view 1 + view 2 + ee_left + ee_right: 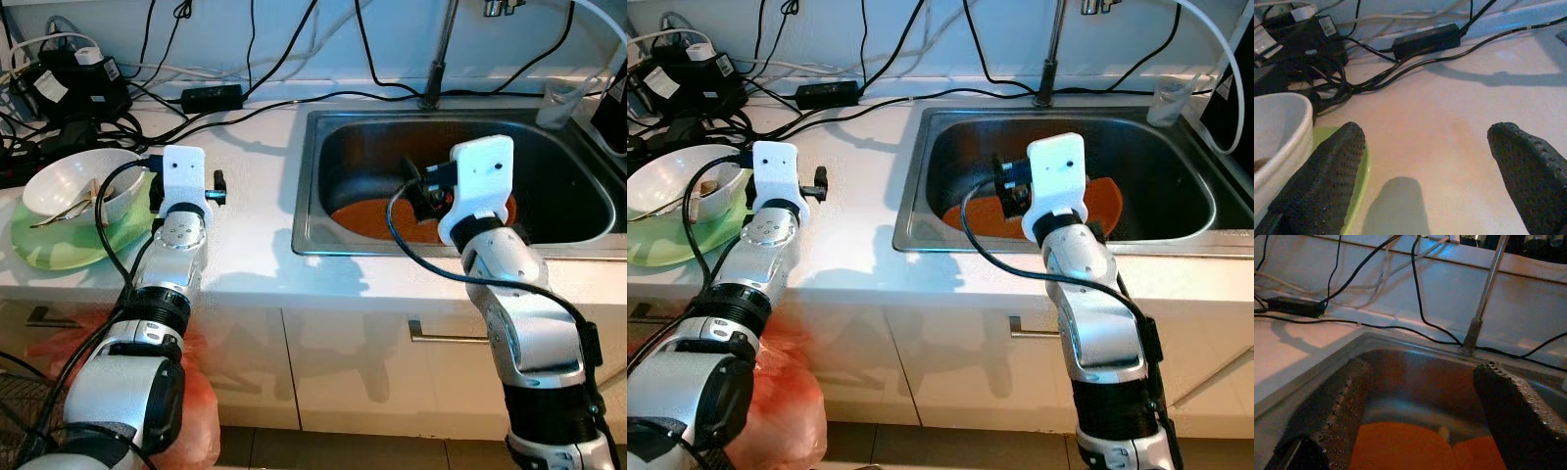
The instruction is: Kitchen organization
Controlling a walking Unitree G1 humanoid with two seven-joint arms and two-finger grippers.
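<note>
A white bowl (73, 181) with utensils in it rests on a green plate (59, 250) at the left of the white counter. My left gripper (1432, 171) hovers open just right of them, low over the bare counter, one finger (1327, 171) above the green plate's edge (1362, 186). Orange plates (377, 220) lie in the bottom of the steel sink (313, 240). My right gripper (1420, 401) is open above the sink's near left part, pointing in over an orange plate (1400, 445), with nothing between its fingers.
Black cables and power adapters (211, 96) are strewn along the back of the counter. A faucet (438, 59) rises behind the sink, and a clear cup (558, 103) stands at its back right corner. A red bag (201, 411) hangs below the counter, at the cabinet front.
</note>
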